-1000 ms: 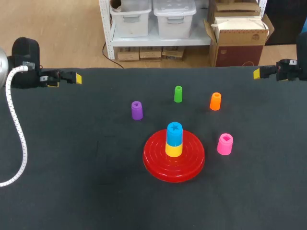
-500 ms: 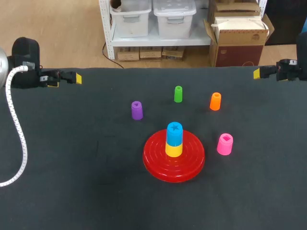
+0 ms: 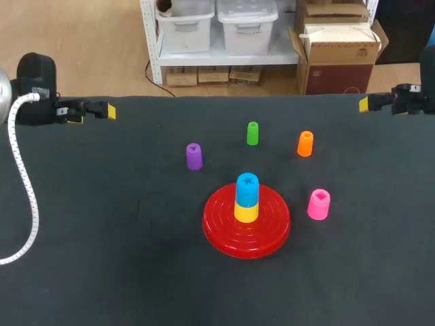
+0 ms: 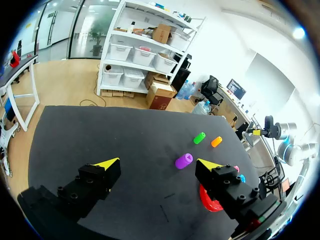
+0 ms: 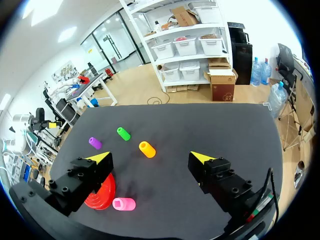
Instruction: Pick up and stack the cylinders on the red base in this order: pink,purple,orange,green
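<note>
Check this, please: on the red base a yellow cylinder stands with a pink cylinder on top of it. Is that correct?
Not quite. The yellow cylinder on the red base carries a blue cylinder, not a pink one, as the head view shows. The pink cylinder stands on the table beside the base.

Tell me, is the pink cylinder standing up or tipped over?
Standing up. In the head view the pink cylinder has its top facing up, beside the red base.

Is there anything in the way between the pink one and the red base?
Nothing visible: only bare table lies between the pink cylinder and the red base. A blue cylinder on a yellow cylinder already stands at the base's middle.
</note>
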`<action>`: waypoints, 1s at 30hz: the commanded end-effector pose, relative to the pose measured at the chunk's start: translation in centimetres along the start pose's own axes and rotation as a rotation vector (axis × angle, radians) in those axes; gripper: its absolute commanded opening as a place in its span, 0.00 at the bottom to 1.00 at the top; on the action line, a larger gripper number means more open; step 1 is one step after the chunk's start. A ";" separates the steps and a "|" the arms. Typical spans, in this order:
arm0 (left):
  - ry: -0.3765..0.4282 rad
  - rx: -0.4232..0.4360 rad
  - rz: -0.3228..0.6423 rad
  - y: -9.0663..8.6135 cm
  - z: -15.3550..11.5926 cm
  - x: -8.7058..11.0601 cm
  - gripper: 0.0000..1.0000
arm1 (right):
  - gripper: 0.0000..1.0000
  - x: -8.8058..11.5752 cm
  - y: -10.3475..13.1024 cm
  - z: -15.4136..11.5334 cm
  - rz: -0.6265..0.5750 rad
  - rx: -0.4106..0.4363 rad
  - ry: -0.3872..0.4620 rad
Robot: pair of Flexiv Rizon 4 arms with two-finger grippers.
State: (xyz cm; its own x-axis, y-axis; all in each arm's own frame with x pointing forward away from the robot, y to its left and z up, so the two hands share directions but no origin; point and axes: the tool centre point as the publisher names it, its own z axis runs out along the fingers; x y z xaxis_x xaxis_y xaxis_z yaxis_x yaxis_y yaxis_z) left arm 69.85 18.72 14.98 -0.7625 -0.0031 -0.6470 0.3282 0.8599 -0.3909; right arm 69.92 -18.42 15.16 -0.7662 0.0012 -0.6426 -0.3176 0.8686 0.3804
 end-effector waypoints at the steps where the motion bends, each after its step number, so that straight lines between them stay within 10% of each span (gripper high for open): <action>1: 0.005 -0.007 -0.001 -0.1 0.1 -0.1 1.00 | 1.00 0.0 -0.1 0.0 -0.001 -0.004 0.000; 6: 0.005 -0.007 -0.001 -0.1 0.1 -0.1 1.00 | 1.00 0.0 -0.1 0.0 -0.001 -0.004 0.000; 20: 0.143 0.278 0.671 -3.2 -2.5 2.9 1.00 | 1.00 0.0 -0.1 0.0 -0.001 -0.004 0.000; 30: 0.125 0.367 0.832 -6.9 -2.6 3.0 1.00 | 1.00 0.0 -0.1 0.0 -0.001 -0.004 0.000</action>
State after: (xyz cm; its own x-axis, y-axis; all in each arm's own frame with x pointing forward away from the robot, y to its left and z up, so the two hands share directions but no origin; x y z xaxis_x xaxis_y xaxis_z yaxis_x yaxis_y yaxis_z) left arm 63.84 14.16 17.30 -0.4047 0.5569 -0.7253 0.8594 0.5027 -0.0936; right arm 69.92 -18.42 15.16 -0.7662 0.0012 -0.6426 -0.3176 0.8686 0.3804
